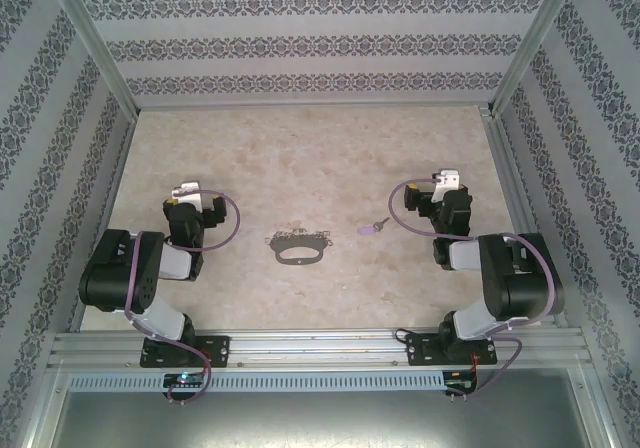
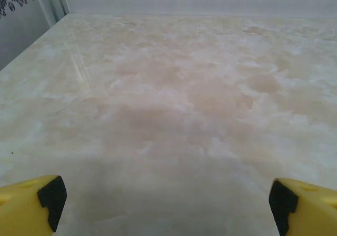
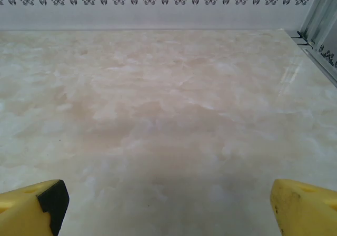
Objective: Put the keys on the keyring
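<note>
At table [image 1: 300, 148] centre: keyring [image 1: 298, 251], key [image 1: 368, 230] near its right (not touching); left fingers [image 2: 26, 207], right fingers [image 3: 300, 207] spread wide.

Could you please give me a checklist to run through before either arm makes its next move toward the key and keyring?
1. Left pincer open and empty: ok, its fingers are wide apart over bare table.
2. Right pincer open and empty: ok, its fingers are also wide apart.
3. Key free to pick: ok, it lies alone, apart from the keyring.
4. Keyring free: ok, it lies flat between the two arms.
5. Right pincer lined up on the key: not ok, it faces the far wall and the key lies off toward the centre.
6. Keyring's opening located: cannot tell, too small.
</note>
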Robot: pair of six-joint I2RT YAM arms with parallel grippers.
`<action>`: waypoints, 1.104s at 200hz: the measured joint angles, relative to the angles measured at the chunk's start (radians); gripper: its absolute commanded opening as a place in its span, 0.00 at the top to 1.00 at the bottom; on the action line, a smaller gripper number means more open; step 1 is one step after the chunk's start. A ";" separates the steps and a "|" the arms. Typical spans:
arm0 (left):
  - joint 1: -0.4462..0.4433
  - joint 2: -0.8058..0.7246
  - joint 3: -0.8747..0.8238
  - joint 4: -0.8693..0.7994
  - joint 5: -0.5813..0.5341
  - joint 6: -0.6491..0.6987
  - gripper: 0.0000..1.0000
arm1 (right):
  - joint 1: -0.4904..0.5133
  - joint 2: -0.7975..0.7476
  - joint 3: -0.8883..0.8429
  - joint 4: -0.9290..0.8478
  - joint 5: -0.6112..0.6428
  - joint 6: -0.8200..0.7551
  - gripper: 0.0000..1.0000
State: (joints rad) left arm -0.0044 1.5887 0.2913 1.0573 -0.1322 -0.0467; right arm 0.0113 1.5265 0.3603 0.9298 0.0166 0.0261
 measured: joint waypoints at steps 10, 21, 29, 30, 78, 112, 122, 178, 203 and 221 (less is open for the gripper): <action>0.000 0.000 0.000 0.000 0.000 0.000 0.00 | 0.000 0.000 0.000 0.000 0.000 0.000 0.02; 0.000 0.000 0.000 0.000 0.000 0.000 0.00 | 0.000 0.000 0.000 0.000 0.000 0.000 0.02; 0.000 0.000 0.000 0.000 0.000 0.000 0.00 | 0.000 0.000 0.000 0.000 0.000 0.000 0.02; 0.000 0.000 0.000 0.000 0.000 0.000 0.00 | 0.000 0.000 0.000 0.000 0.000 0.000 0.02; 0.000 0.000 0.004 -0.002 0.002 0.000 0.00 | 0.000 0.000 0.000 0.000 0.000 0.000 0.02; 0.000 0.000 0.044 -0.036 0.051 0.006 0.00 | 0.006 0.000 0.000 0.000 0.000 -0.004 0.02; 0.000 0.000 0.053 -0.043 0.063 0.009 0.00 | 0.006 0.000 0.000 0.000 0.001 -0.003 0.02; 0.000 0.000 0.095 -0.121 0.148 0.032 0.00 | 0.006 0.000 0.000 -0.003 0.005 -0.003 0.02; 0.000 -0.025 0.111 -0.204 0.167 0.039 0.00 | 0.006 -0.025 0.002 -0.043 0.039 0.006 0.02; 0.000 -0.072 0.152 -0.299 0.167 0.040 0.00 | 0.006 -0.067 0.002 -0.064 0.069 0.016 0.02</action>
State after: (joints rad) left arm -0.0044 1.5162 0.4431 0.7582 0.0349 -0.0071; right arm 0.0170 1.4597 0.3626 0.8654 0.0860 0.0422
